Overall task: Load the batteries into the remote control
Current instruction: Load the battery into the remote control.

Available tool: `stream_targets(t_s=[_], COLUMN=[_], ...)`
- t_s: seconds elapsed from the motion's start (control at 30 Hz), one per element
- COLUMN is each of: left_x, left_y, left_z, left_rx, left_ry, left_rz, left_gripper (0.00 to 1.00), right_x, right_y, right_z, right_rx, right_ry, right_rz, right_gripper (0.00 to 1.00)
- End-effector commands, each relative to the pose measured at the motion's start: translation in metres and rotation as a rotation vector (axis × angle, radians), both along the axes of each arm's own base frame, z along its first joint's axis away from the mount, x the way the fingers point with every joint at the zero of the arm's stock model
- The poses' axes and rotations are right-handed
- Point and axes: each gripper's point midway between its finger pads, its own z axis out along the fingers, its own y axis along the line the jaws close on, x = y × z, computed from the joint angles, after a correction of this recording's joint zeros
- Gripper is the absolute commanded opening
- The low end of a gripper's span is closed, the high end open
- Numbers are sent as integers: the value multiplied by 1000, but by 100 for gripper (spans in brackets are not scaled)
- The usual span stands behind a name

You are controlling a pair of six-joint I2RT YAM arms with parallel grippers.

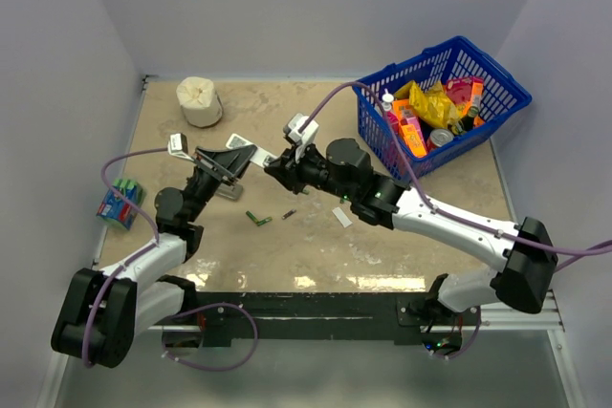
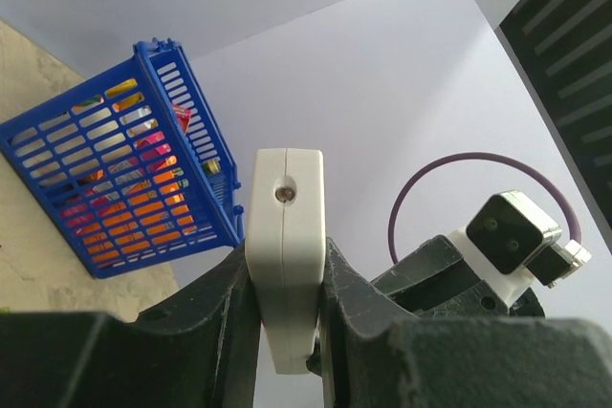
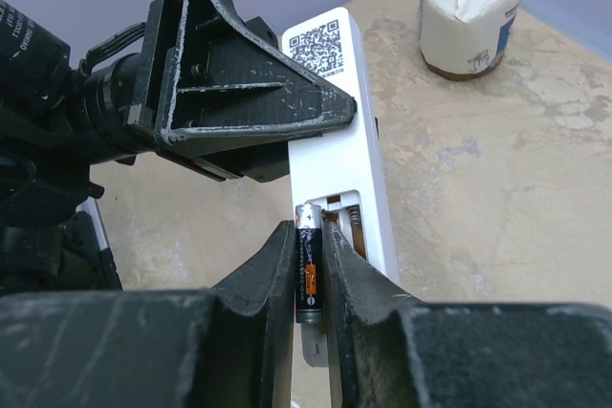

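My left gripper (image 1: 229,167) is shut on the white remote control (image 1: 251,152) and holds it above the table; in the left wrist view its end (image 2: 285,236) is clamped between the fingers (image 2: 225,312). The right wrist view shows the remote (image 3: 330,102) back side up, its battery compartment (image 3: 349,222) open with a spring showing. My right gripper (image 1: 275,167) is shut on a dark battery (image 3: 309,274), held lengthwise at the compartment's left slot. Two green batteries (image 1: 258,220) and a dark one (image 1: 288,213) lie loose on the table.
A small white cover piece (image 1: 341,217) lies by the right arm. A blue basket (image 1: 497,83) full of packets stands at the back right. A paper roll (image 1: 199,100) stands at the back left, and a wrapped pack of green cells (image 1: 119,203) lies at the left edge.
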Motion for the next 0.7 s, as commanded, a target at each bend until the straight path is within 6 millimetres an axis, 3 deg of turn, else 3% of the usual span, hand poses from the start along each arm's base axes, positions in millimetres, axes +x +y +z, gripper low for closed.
stream_targets(t_s=[0.0, 0.67], left_x=[-26, -29], left_y=[1, 1], left_z=[48, 48], left_rx=[-87, -78], left_ry=[-157, -135], left_rz=[-50, -50], left_gripper=[0, 0], right_x=[25, 17], right_y=[-21, -22], right_z=[12, 11], right_rx=[50, 55], right_ry=[-40, -32], right_rz=[-108, -70], right_gripper=[18, 36])
